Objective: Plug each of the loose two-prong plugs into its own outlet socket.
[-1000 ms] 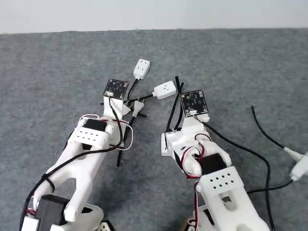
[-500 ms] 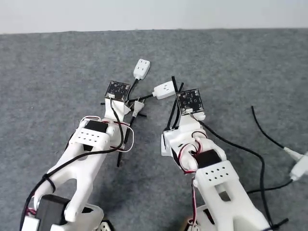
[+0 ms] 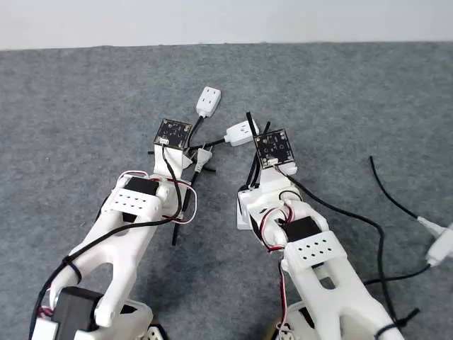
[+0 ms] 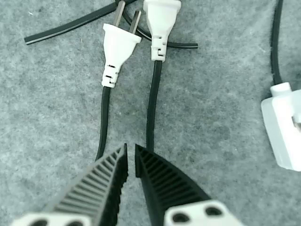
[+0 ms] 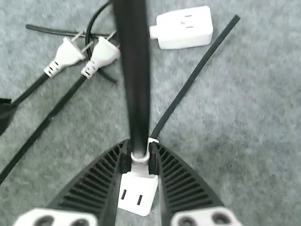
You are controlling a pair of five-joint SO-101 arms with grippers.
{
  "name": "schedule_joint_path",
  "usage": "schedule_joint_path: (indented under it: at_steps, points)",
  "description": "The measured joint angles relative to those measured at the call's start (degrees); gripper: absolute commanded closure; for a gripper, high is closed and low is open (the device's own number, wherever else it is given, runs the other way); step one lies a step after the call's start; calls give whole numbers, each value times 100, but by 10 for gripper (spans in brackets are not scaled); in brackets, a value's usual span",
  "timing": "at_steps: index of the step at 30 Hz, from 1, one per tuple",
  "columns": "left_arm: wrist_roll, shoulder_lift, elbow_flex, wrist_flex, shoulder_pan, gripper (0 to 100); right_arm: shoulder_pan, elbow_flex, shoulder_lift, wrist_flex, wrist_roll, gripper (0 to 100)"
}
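The fingers (image 5: 103, 181) of the right gripper (image 5: 138, 154) are pinching the neck of a plug above an outlet socket (image 5: 137, 193). A slotted face is showing toward the wrist, and its black cord (image 5: 133, 70) is running out ahead and to the right. I judge this hold is meant to push the plug down into the socket. The fingers (image 4: 106, 183) of the left gripper (image 4: 131, 153) are sitting almost together, with only a slit between them and nothing in it. Across the gray felt table (image 3: 78, 92), the left arm (image 3: 120, 234) and right arm (image 3: 318, 273) are angling toward one central cluster, likely because plug and socket have to meet there. A free socket (image 3: 208, 101) and a second free socket (image 3: 242, 132) are lying just beyond the wrists. The first loose plug (image 4: 117, 47) and second loose plug (image 4: 161, 21) are lying side by side ahead of the left gripper, prongs pointing away from it (neither is seated in a socket yet). Their cords (image 4: 151, 108) are trailing back under its tips, which is probably why it is hovering there, lined up to take one.
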Motion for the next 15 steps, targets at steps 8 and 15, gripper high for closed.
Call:
schedule_joint_path:
  at_steps: [8, 15]
  points:
    - [0, 0, 0, 0, 0, 978, 0, 0, 0, 0, 0, 991]
    - [0, -35, 114, 0, 0, 978, 18, 176, -18, -26, 211, 991]
